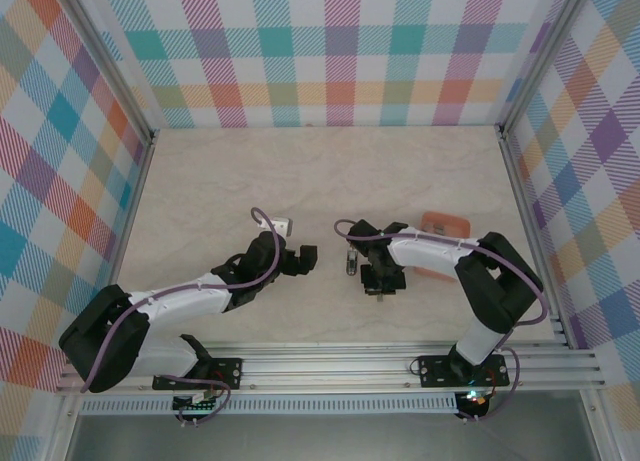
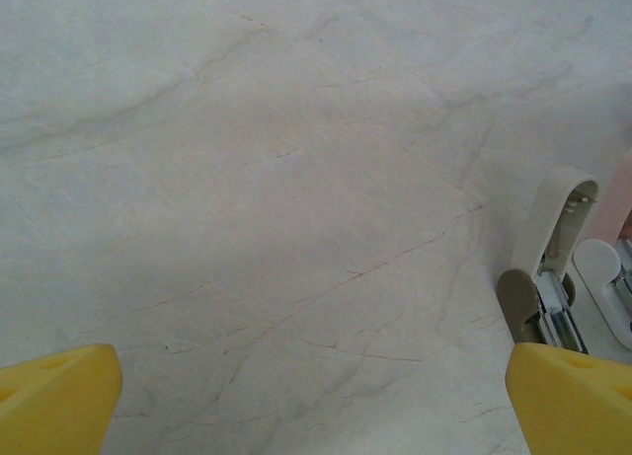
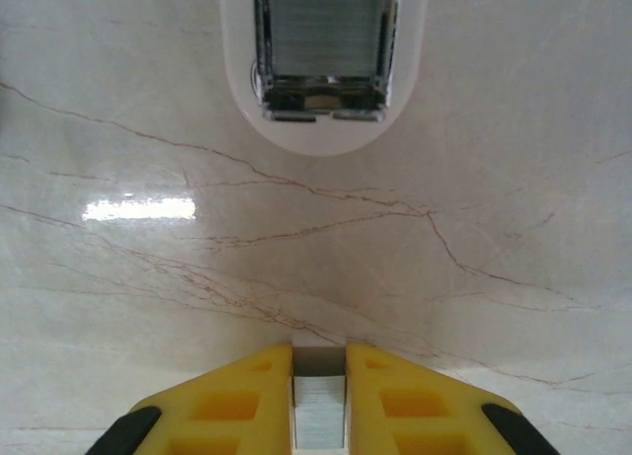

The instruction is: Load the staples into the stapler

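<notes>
Right claw (image 3: 318, 358) pinches staples (image 3: 318, 416); left claw (image 2: 314, 386) wide. Risk: strip tilts, jams against stapler (image 3: 326, 131) channel edge, or slips.

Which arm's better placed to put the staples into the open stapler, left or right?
Right. The right gripper is shut on the small grey metal staple strip, and the white open stapler lies straight ahead of it. The left gripper is open, empty, off to the stapler's side.

Robot lab cell: plaid walls (image 1: 340, 51), aluminium rails (image 1: 330, 365).
</notes>
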{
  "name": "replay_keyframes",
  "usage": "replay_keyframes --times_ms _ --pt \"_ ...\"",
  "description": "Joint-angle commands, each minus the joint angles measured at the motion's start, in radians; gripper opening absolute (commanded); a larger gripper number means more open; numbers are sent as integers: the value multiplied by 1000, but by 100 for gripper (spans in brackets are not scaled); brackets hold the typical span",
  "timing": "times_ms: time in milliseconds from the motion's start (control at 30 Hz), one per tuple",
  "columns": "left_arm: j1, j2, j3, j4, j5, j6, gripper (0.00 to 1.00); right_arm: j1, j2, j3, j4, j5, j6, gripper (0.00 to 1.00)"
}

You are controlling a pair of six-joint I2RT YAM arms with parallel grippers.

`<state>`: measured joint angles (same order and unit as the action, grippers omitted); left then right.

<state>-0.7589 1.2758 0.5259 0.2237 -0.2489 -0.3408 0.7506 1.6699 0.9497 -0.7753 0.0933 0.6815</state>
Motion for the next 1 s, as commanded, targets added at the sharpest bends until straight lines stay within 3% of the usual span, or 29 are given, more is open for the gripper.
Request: replay_keyframes --times_ms 0,167,367,600,967 --pt "-13 -8 3 6 -18 13 100 6 15 15 -37 -10 19 23" --pt "-14 -8 40 -43 -2 62 100 4 -63 43 -92 2 26 28" --pt "-14 -17 54 -68 5 59 100 -38 -122 72 -164 -97 24 28" --pt "-14 -11 58 -72 3 60 100 -89 -70 91 -183 -173 1 29" --pt "-14 -22 42 -65 2 46 100 -111 6 94 -166 -160 -20 32"
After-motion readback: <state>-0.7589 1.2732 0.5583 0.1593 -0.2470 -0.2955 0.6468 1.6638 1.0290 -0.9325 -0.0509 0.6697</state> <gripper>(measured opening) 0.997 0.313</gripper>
